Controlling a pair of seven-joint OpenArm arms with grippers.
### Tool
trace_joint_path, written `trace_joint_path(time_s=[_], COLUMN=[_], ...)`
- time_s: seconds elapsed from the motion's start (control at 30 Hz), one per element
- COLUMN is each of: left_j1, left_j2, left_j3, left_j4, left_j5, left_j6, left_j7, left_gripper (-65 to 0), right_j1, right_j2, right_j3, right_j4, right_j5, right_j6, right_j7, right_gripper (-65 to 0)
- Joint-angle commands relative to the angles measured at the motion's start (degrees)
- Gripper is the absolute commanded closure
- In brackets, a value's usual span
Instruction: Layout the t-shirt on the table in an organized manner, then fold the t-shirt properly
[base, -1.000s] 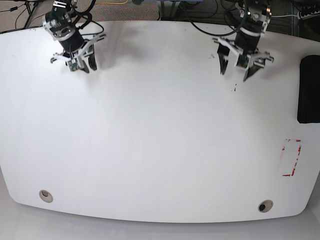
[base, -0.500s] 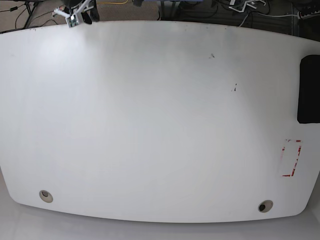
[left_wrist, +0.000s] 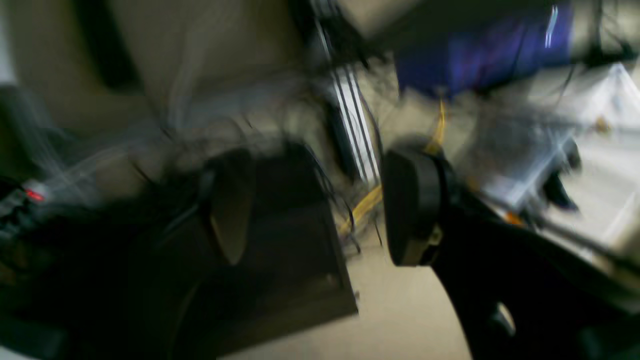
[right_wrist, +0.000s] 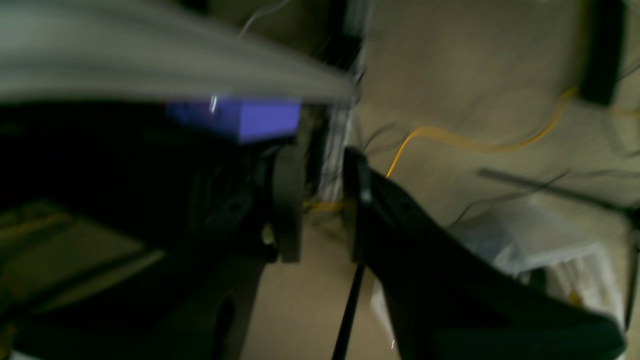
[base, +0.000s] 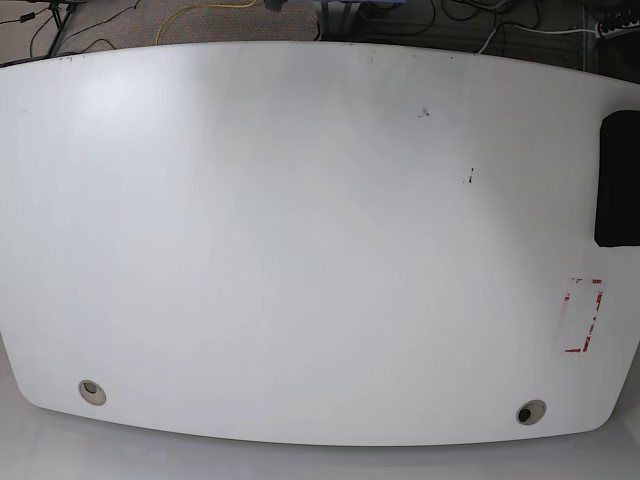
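The white table (base: 300, 250) fills the base view, and neither arm shows in that view. A black t-shirt (base: 618, 180) lies as a compact dark block at the table's right edge, cut off by the frame. Both wrist views are motion-blurred and look past the table at floor and cables. My left gripper (left_wrist: 320, 210) is open with its jaws wide apart and holds nothing. My right gripper (right_wrist: 322, 200) has a narrow gap between its jaws and holds nothing. The t-shirt does not show in either wrist view.
A red-and-white tape rectangle (base: 583, 315) is near the right front. Two round holes (base: 92, 391) (base: 530, 411) sit near the front edge. Small dark specks (base: 468, 177) mark the far right half. Yellow cable (right_wrist: 450, 140) and dark cables lie on the floor behind the table.
Both arms have pulled back off the far edge of the table and left the base view. The t-shirt and tape have not moved.
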Motion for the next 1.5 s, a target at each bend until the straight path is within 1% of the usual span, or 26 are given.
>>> trace_joint_path(time_s=[0.0,0.13,0.23,0.43,0.67,0.7,0.77,0.8,0.93,1.07,1.27,1.33,1.47], left_j1=[-2.8,-6.7,-10.7,-19.0,-28.1,-29.8,-31.6,-32.8,-37.7,-41.6,-48.1,-49.0,-51.6], left_j2=[-1.1,-2.3,-2.5,-2.5,-2.5,-2.5,-2.5,-2.6,-3.7,-3.8,-4.0,-4.0,-4.7], left_j3=[-0.6,-0.6,-0.6,-0.5,-0.5,-0.5,-0.5,-0.2,-0.1,-0.1,-0.1,0.0,0.0], left_j4=[-5.7,-14.6,-20.2,-32.8,-45.9,-48.3,-51.4,-53.0,-59.2,-66.3,-75.1,-76.6,-79.8], left_j5=[-0.5,-0.5,-0.5,-0.3,-0.2,-0.2,-0.2,-0.2,-0.2,-0.2,-0.2,-0.1,-0.1], left_j6=[0.6,0.6,0.7,0.7,0.7,0.8,1.8,2.9,5.9,7.5,10.8,11.8,14.8], left_j7=[-1.0,-1.0,-1.1,-1.1,-1.0,-1.0,-1.1,-1.1,-1.1,-1.2,-1.7,-2.4,-4.1], left_gripper=[-38.3,-38.3,-37.9,-32.4,-32.1,-31.9,-31.9,-31.9,-32.2,-32.4,-32.5,-32.5,-32.9], right_j1=[1.1,4.5,8.1,16.2,23.6,24.6,26.1,27.2,31.5,35.9,42.4,43.9,46.1], right_j2=[0.3,0.3,0.3,0.4,1.4,1.5,1.6,1.6,1.8,3.5,5.1,5.5,6.3], right_j3=[-0.6,-0.9,-0.9,-0.7,-0.9,-1.0,-1.0,-1.0,-1.0,-1.0,-1.2,-2.2,-7.7], right_j4=[-3.9,-11.3,-17.3,-31.1,-44.8,-46.8,-49.6,-51.3,-57.4,-63.8,-74.1,-76.6,-80.2], right_j5=[-2.4,-5.9,-8.4,-13.7,-19.9,-20.7,-21.7,-22.1,-22.6,-22.7,-22.8,-22.8,-22.7], right_j6=[0.1,0.1,0.1,0.1,0.1,-1.0,-2.1,-2.6,-3.1,-4.7,-7.4,-8.5,-12.1], right_j7=[0.6,1.6,3.7,6.7,11.5,12.2,13.2,13.7,14.9,15.1,17.5,18.0,19.6], right_gripper=[-13.0,-13.0,-13.0,-13.0,-13.0,-13.0,-13.0,-13.0,-13.0,-13.2,-13.6,-13.6,-13.6])
